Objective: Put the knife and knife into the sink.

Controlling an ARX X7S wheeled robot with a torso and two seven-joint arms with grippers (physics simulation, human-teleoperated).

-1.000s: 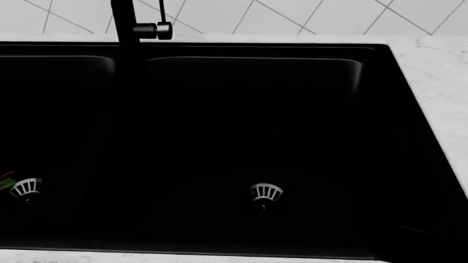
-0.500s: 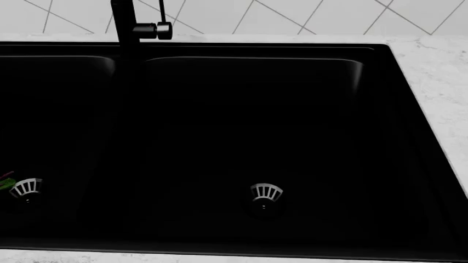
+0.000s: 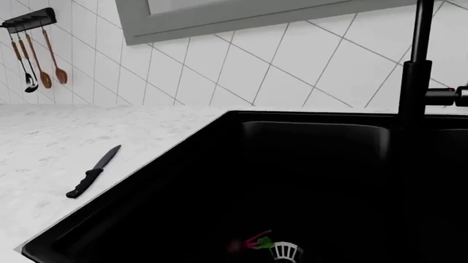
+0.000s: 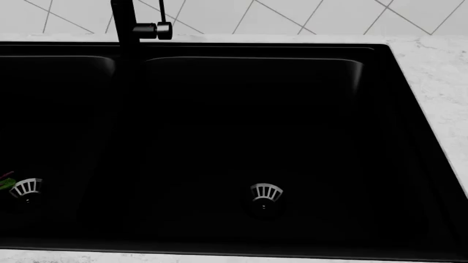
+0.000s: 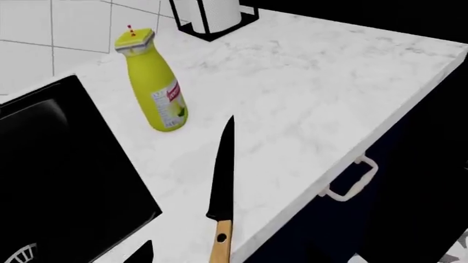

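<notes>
- While neither claw shows plainly, I cannot tell whether the right claw is spread or pinched: only a dark sliver [image 5: 142,253] at the edge of the right wrist view may be one of its fingers. The left claw is out of sight.
- Just beside that sliver, the wooden-handled knife [image 5: 221,186] stretches over the marble counter [image 5: 307,82] near its front edge. A sideways nudge could send it to the floor.
- Its black tip points past the yellow bottle [image 5: 155,82], so a push along the blade risks toppling the bottle.
- Across the sink [image 4: 380,52], the black-handled knife [image 3: 93,172] lies flat on the counter near the rim. A flat, thin knife may skid away from closing fingers.
- Both basins hold no knife yet, only strainers [image 4: 266,193] and a red-green scrap [image 3: 257,241]. The faucet [image 3: 415,82] could catch an arm swinging in.
</notes>
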